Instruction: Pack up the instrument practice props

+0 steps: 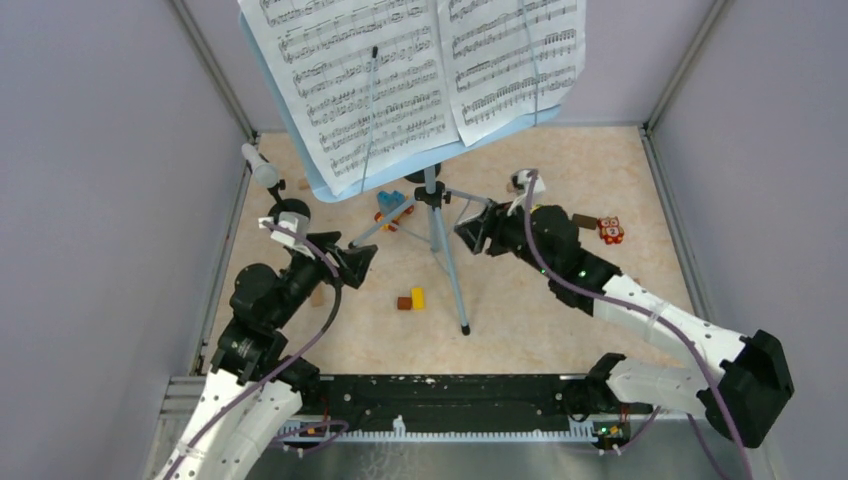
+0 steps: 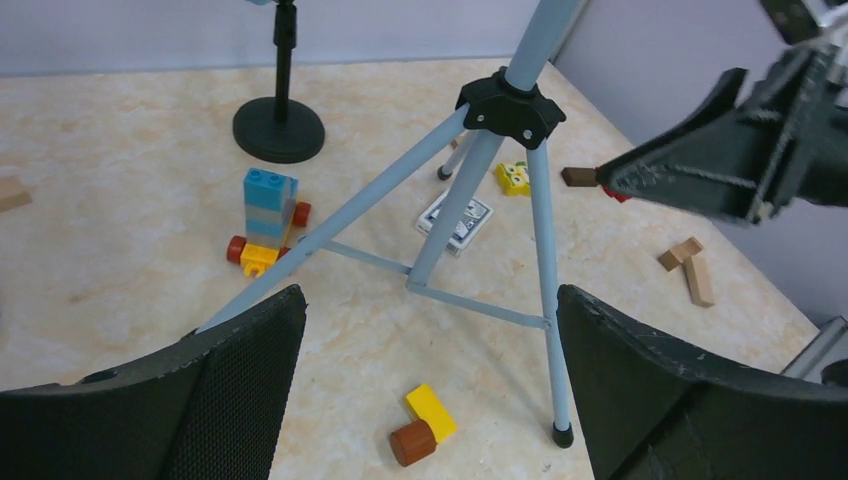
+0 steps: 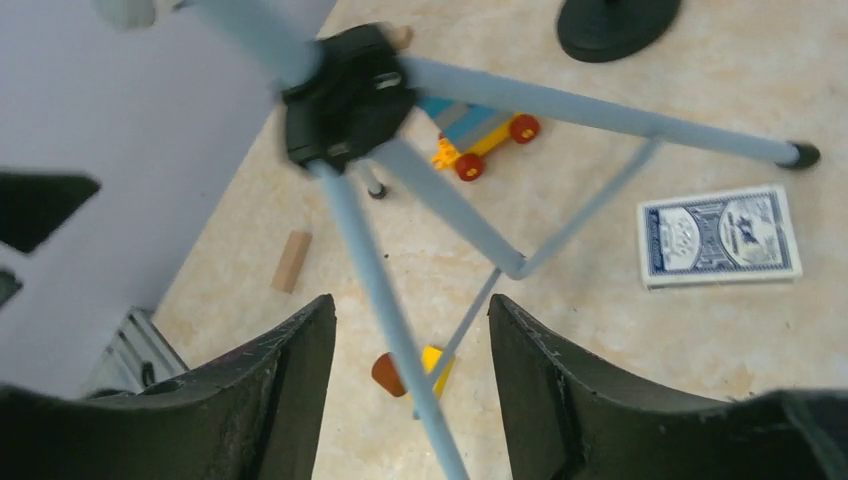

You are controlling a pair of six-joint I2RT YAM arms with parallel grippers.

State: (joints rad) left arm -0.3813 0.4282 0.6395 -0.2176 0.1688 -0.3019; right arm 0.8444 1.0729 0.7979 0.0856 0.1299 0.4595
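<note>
Two black pincers spread, gripping nothing: left pincer [image 1: 357,262], right pincer [image 1: 468,232], flanking light-blue tripod-legged perforated music rack [image 1: 325,188] upright between, white sheet-music pages [image 1: 400,70] on it. Seems approach step; next calls for clearing pages, then folding legs.

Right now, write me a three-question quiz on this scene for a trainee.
1. True or false: the sheet music rests on the music stand.
2. Which thing lies flat near the stand's legs? A) a card deck B) a spoon C) a cup
3. Fill in: the left tool and the right tool are both ____ (open or shut).

Key: 1 true; 2 A; 3 open.
</note>
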